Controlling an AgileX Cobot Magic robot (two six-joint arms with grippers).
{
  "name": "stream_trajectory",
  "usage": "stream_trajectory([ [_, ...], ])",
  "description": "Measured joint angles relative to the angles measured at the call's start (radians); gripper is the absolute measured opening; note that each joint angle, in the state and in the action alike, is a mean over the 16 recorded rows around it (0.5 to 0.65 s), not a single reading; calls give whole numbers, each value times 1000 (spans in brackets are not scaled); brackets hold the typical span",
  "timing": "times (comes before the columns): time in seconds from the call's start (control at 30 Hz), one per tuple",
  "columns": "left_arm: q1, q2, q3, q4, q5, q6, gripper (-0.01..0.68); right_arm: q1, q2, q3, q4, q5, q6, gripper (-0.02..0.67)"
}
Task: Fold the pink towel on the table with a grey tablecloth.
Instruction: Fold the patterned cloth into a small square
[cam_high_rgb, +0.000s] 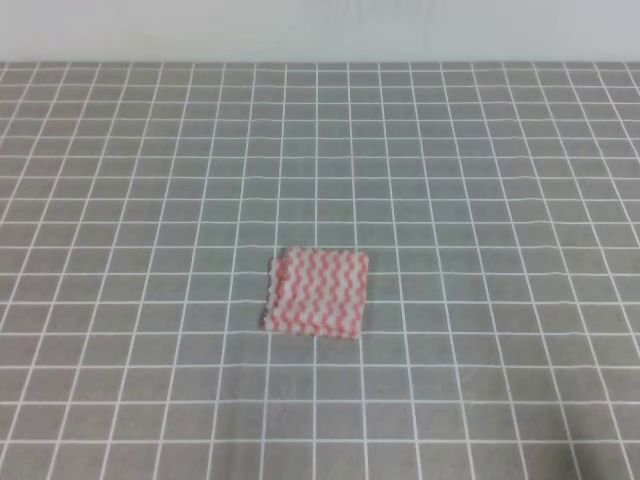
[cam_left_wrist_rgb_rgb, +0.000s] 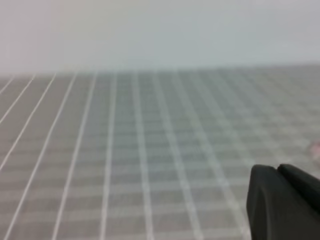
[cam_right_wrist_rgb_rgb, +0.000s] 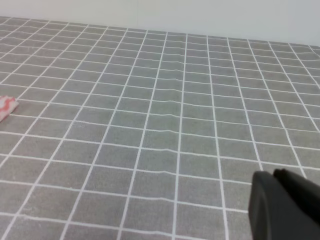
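The pink towel (cam_high_rgb: 317, 292) lies flat on the surface with the grey tablecloth (cam_high_rgb: 480, 180), a little below the middle of the overhead view and slightly left of centre. It looks like a small, roughly square patch of pink-and-white wavy stripes, with what seems to be a doubled or turned-over strip along its left edge. Nothing touches it — neither arm shows in the overhead view at all.

From the right wrist camera, a sliver of the towel (cam_right_wrist_rgb_rgb: 7, 107) peeks in at the far left edge, well apart from the right gripper (cam_right_wrist_rgb_rgb: 285, 207), which shows only as a dark shape in the bottom right corner, above the grid. Whether its fingers are open or closed I cannot tell; only one dark block with a faint seam is visible.

The left wrist view is blurry. The left gripper (cam_left_wrist_rgb_rgb: 284, 202) sits dark in the bottom right corner there too, and the state of its fingers is just as unclear. A faint pink smudge at the right edge may be the towel — too soft to say.
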Motion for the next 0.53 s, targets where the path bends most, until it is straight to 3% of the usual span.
stream_trajectory([
  [0.23, 103, -1, 1, 35, 92, -56, -3, 0, 2, -4, 1, 4, 0, -17],
  [0.53, 115, -1, 1, 34, 136, -56, -3, 0, 2, -4, 1, 2, 0, -16],
])
